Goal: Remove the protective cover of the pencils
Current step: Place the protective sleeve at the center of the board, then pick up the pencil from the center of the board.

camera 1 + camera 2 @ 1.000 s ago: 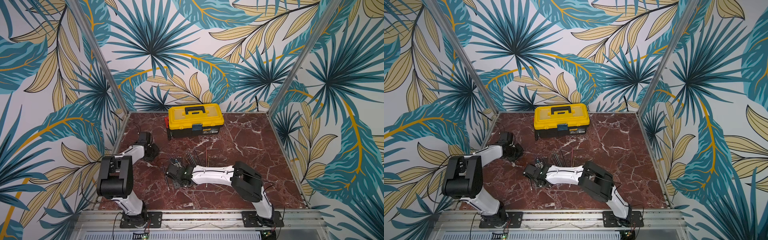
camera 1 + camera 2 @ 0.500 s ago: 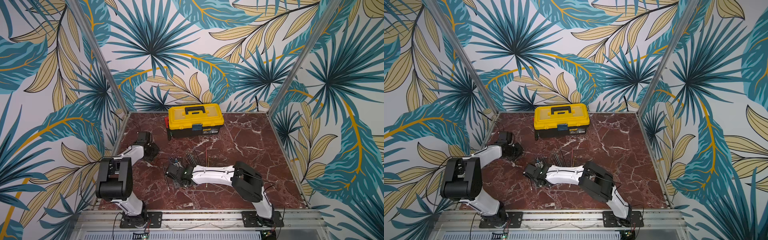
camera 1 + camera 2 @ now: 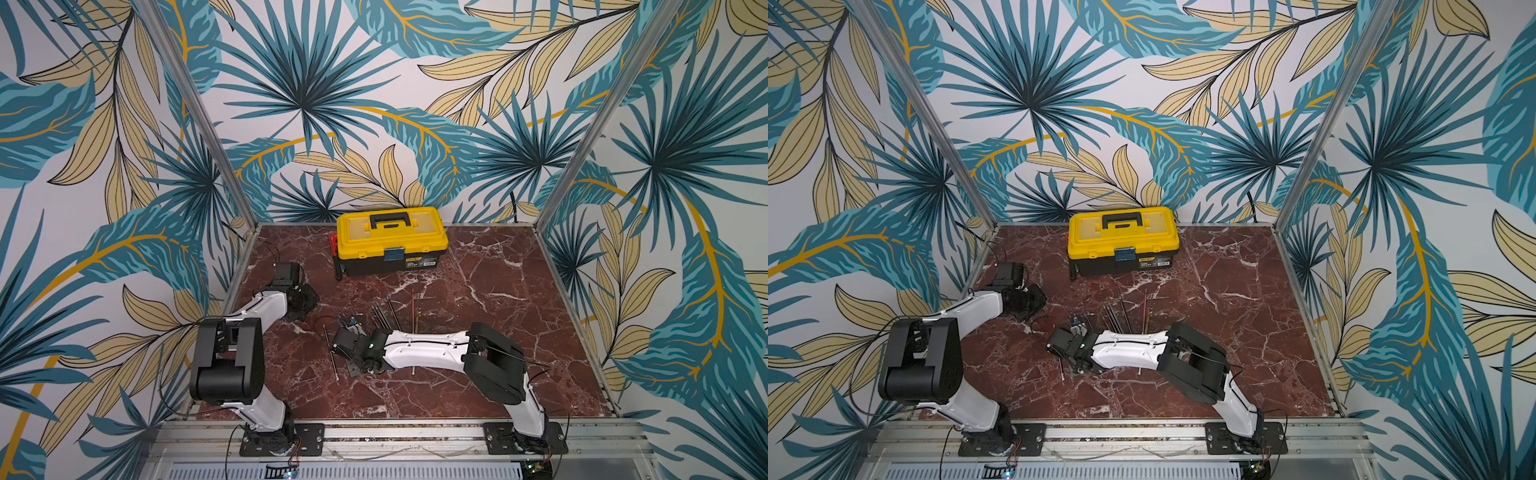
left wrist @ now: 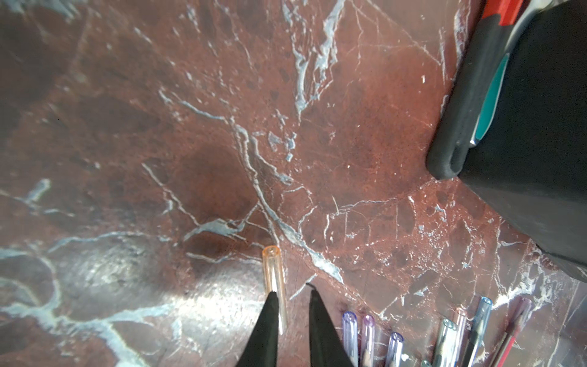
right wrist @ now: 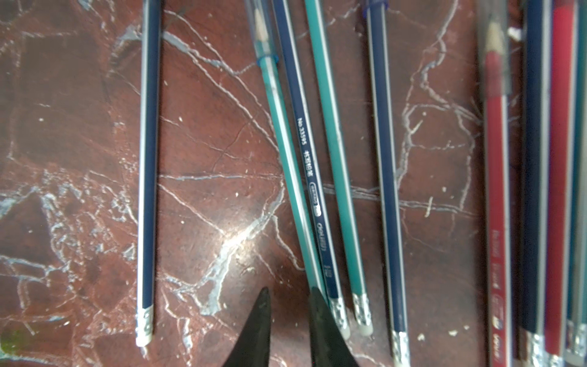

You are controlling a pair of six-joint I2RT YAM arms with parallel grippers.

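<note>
The pencils (image 3: 384,312) lie fanned on the red marble, partly under my right forearm. My right gripper (image 5: 287,294) hovers low at their eraser ends, jaws slightly open over bare marble, one finger overlapping a teal pencil (image 5: 291,178). That pencil wears a clear protective cover (image 5: 259,28), and so does a red pencil (image 5: 497,159). My left gripper (image 4: 293,292) is slightly open near the left wall. A loose orange-tinted cover (image 4: 272,270) lies on the marble beside one finger, not pinched. Several capped pencil tips (image 4: 349,330) show nearby. In both top views the grippers (image 3: 306,309) (image 3: 1077,368) sit low over the table.
A shut yellow toolbox (image 3: 390,239) (image 3: 1123,241) stands at the back middle, its black base (image 4: 524,127) close to my left gripper. A red-and-teal hand tool (image 4: 489,95) leans against it. One blue pencil (image 5: 147,159) lies apart from the fan.
The left arm's elbow has sunk a little. The right arm, both grippers' openings and the pencils look the same.
</note>
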